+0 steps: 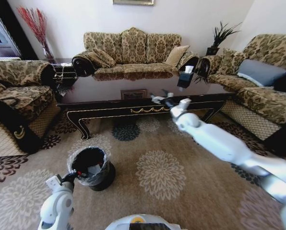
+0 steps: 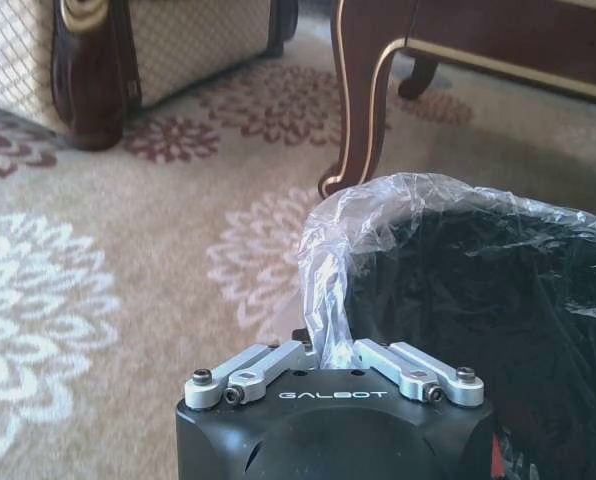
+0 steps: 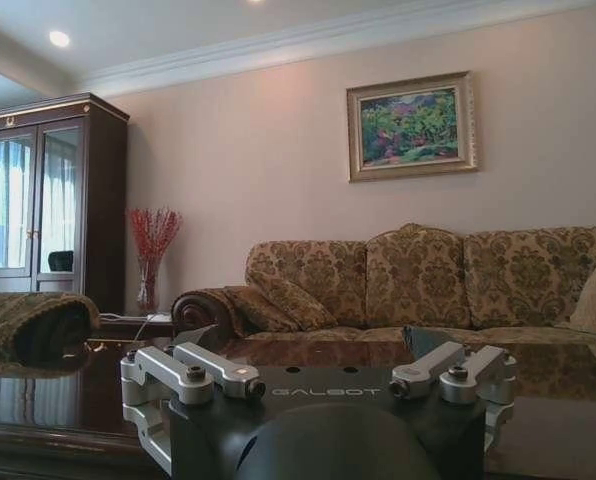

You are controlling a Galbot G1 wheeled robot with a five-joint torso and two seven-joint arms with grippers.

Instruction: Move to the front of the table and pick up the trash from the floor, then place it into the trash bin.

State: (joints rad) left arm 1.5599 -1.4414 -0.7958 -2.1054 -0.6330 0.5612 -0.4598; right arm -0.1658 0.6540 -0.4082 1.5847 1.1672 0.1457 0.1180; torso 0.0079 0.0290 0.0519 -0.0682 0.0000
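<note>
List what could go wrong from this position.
The left gripper is shut on the trash bin's thin bag liner at the rim; a pull could tear the bag or tip the light bin over.

The right gripper reaches out above the table edge; dropping or swinging could knock it against the glossy top.

White trash lies in the bin; tipping would spill it onto the floor.

Left gripper [image 1: 72,176] at the bin [image 1: 91,167] rim, bin just ahead of it on the floor [image 1: 157,191]. Table [image 1: 109,93] beyond the bin. Right gripper [image 1: 161,99] over the table's near edge, sofa [image 1: 133,50] behind the table past it.
</note>
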